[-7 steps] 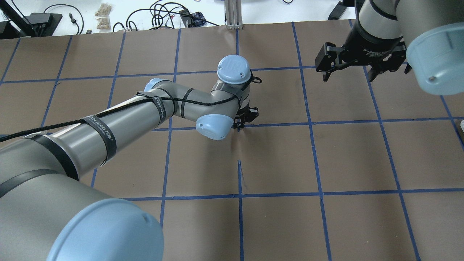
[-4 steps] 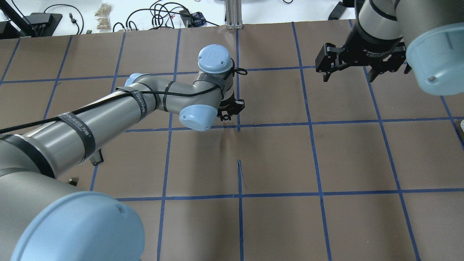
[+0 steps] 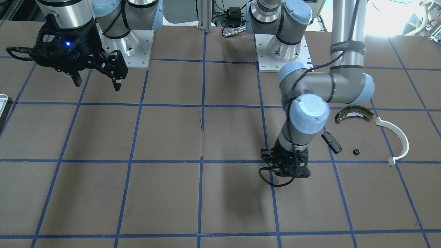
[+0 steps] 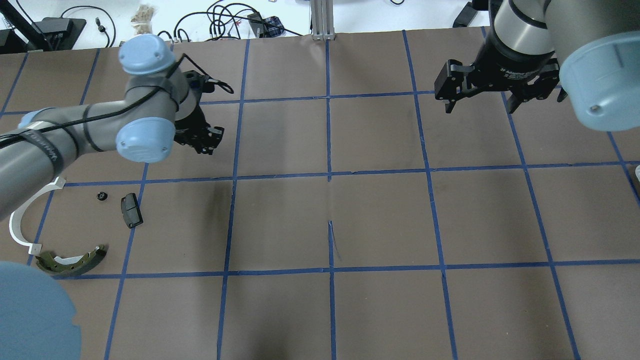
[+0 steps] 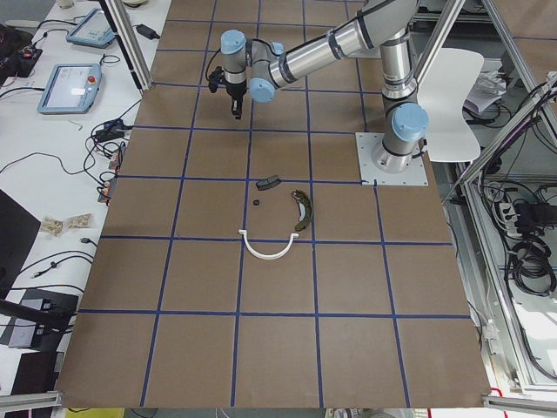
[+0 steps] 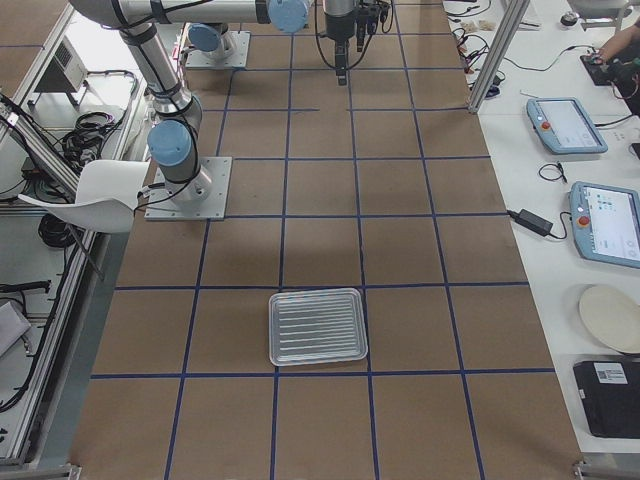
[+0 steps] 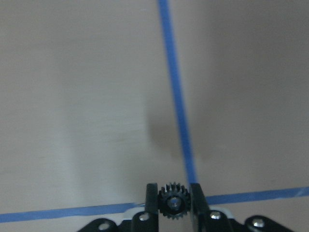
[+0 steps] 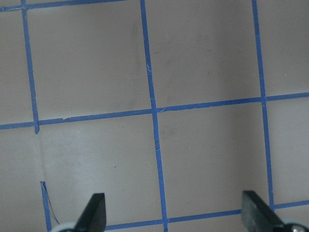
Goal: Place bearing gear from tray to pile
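Observation:
My left gripper (image 4: 210, 142) is shut on a small black bearing gear (image 7: 174, 205), held between its fingertips above the brown paper. It hovers left of centre, a little beyond the pile. The pile lies at the near left: an olive brake shoe (image 4: 72, 260), a white plastic arc (image 4: 20, 225), a black pad (image 4: 131, 210) and another small black gear (image 4: 102, 196). My right gripper (image 4: 480, 102) is open and empty at the far right. The silvery tray (image 6: 318, 326) lies at the table's right end and looks empty.
The table is covered in brown paper with a blue tape grid (image 4: 329, 175). Cables and small boxes (image 4: 225, 22) lie beyond the far edge. The left arm's elbow (image 3: 310, 113) hangs over the area beside the pile.
My left arm has swung left from the table's middle toward the pile side, carrying the gear. The pile has come into view. The right arm has not moved.

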Robot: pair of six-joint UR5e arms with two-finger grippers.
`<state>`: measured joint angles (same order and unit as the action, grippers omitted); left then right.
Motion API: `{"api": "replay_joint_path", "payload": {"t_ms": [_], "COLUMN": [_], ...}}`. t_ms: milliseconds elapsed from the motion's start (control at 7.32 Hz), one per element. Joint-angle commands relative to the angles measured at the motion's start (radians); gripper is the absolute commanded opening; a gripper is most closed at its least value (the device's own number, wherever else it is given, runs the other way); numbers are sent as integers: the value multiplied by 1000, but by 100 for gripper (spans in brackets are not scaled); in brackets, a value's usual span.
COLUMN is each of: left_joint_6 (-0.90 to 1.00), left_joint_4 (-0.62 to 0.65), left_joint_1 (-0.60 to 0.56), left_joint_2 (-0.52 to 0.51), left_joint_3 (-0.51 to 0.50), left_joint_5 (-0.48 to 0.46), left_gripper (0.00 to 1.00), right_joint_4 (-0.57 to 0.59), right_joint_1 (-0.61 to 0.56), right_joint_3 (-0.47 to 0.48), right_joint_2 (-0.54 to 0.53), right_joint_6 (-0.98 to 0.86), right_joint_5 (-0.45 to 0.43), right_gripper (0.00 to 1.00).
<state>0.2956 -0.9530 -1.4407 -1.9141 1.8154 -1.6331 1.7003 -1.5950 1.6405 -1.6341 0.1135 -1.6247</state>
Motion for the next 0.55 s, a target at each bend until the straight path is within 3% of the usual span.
{"api": "replay_joint_path", "payload": {"t_ms": [0, 273, 410], "left_joint_6": [298, 533, 568], "left_joint_4": [25, 57, 57], "left_joint_1": [239, 450, 501], "left_joint_2": [43, 15, 13], "left_joint_3": [82, 107, 110], "left_joint_5": [-25, -17, -14], "left_gripper": [0, 0, 0], "right_joint_4": [1, -1, 1], "right_joint_1": [0, 0, 0], "right_joint_3": [-1, -2, -2], "right_joint_2": [0, 0, 0], "right_joint_6": [0, -2, 0], "right_joint_5": [2, 3, 3], "right_gripper": [100, 100, 100]}}
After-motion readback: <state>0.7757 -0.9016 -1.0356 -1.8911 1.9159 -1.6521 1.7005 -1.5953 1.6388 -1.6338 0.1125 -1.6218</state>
